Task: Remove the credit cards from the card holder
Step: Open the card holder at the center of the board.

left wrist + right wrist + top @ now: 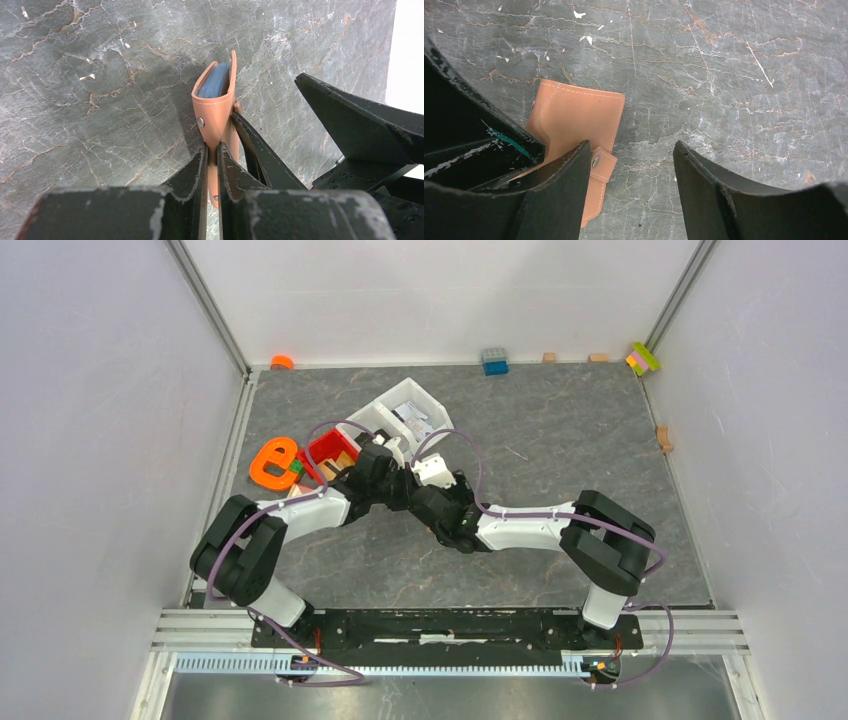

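Note:
The tan card holder (216, 107) is held on edge above the grey stone-patterned table. My left gripper (212, 150) is shut on its lower edge. A pale blue-grey credit card (215, 82) shows in the holder's gaping top; no other card is visible. In the right wrist view the card holder (574, 120) lies under and left of my right gripper (631, 147), which is open, with bare table between its fingertips. Its left finger (559, 185) overlaps the holder's snap tab (601, 165). In the top view both wrists meet mid-table and hide the holder.
Just behind the grippers stand a red bin (330, 452) and a white tray (405, 415) holding packets. An orange letter-shaped piece (273, 462) lies left of the bin. A blue block (494, 361), a coloured block (643, 358) and wooden blocks (664, 438) sit along the walls.

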You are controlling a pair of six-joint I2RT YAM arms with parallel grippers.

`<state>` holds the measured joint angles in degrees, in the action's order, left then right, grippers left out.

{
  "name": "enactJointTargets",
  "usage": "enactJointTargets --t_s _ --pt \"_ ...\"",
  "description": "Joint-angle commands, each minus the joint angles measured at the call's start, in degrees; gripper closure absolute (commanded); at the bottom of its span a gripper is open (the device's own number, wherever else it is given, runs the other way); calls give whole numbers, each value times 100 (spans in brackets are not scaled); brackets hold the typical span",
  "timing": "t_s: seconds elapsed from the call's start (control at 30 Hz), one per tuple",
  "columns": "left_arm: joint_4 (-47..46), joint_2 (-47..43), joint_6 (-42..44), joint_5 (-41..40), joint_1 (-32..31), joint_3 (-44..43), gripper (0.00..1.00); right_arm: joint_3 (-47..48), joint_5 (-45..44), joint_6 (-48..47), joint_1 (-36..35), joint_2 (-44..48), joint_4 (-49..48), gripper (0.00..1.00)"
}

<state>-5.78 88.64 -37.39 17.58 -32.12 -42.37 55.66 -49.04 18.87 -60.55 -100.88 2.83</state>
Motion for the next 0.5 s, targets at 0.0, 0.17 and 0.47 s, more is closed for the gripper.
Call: enactJointTargets --t_s 0.0,0.17,0.47 --pt "-2 -262 284 -150 109 -31 87 16 -606 -51 74 73 718 34" --pt "-2 -270 280 -150 127 -17 86 -28 -643 -47 85 170 720 33" --pt "7 -245 292 -148 134 -32 86 -267 -323 -24 339 453 600 33"
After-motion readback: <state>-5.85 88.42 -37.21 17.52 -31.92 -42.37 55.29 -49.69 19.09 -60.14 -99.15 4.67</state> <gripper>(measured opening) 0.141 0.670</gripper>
